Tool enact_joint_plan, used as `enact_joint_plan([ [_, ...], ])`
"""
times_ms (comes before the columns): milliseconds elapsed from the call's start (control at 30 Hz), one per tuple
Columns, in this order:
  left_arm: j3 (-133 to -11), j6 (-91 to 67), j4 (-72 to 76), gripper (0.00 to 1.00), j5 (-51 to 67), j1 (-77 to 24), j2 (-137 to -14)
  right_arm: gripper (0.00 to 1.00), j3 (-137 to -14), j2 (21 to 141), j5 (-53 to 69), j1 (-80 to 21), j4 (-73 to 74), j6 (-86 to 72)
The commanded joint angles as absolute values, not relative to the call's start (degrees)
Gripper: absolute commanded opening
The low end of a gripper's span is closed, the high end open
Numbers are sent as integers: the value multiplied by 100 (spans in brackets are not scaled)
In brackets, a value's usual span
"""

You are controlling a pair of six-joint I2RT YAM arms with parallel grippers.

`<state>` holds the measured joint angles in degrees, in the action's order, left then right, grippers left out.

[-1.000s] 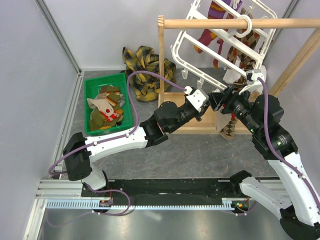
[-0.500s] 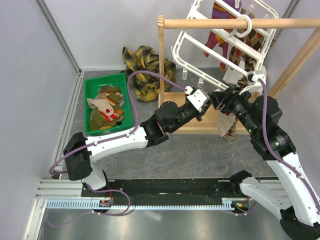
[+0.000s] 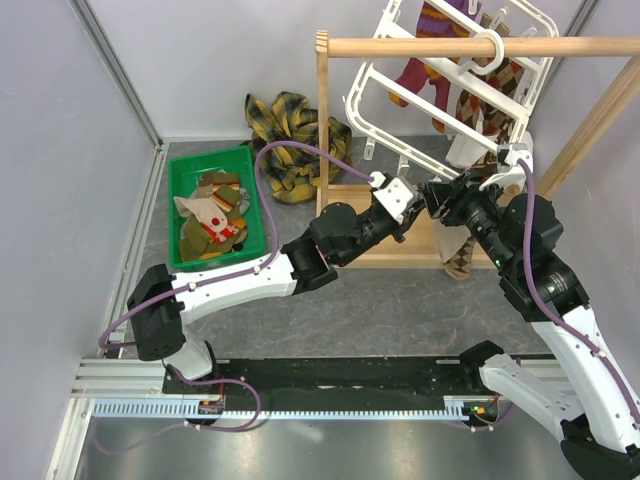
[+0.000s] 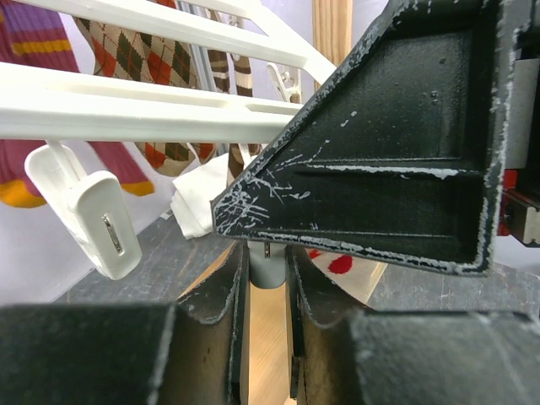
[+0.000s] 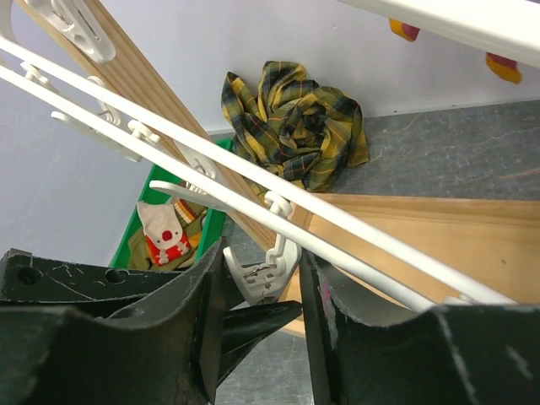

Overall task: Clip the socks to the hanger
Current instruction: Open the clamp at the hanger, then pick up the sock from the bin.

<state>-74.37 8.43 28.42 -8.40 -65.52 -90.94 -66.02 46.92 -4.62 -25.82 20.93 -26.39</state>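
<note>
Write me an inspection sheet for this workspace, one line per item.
Surface: grey mottled table.
Job's things: white hanger hooked over the wooden rod, clipped socks hanging from it; loose socks in the green bin.
Clutter: yellow-and-black plaid cloth bunched to the right of the bin.
Claws: left claw shut on a small pale piece, kind unclear; right claw straddles a white clip, squeeze cannot be told.
Cables: purple cable arcs above the left arm; another follows the right arm.
Surroundings: grey wall panels; aluminium rail at the near edge.
</note>
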Motion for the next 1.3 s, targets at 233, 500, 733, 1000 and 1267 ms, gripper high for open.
enact_joint_plan([
  [233, -7392, 431, 2443, 3, -290, -6855, -9053, 18, -6478, 4693, -1301, -2470, 1011, -2505],
  [500, -7313, 237, 2478, 36, -615, -6820, -8904, 0, -6355, 4623, -1213, -2470, 993, -2566],
  [733, -6997, -121, 2295, 61, -984, -6680, -8412, 0, -6249, 4597, -1195, -2470, 976, -2566],
  [1000, -6320, -746, 1214, 77, -1336, -6258, -7227, 0, -6196, 4553, -1186, -2470, 984, -2496],
  [1267, -5310, -1072, -824, 80, -1477, -5090, -5644, 0, -6179, 4562, -1143, -2470, 984, -2241],
])
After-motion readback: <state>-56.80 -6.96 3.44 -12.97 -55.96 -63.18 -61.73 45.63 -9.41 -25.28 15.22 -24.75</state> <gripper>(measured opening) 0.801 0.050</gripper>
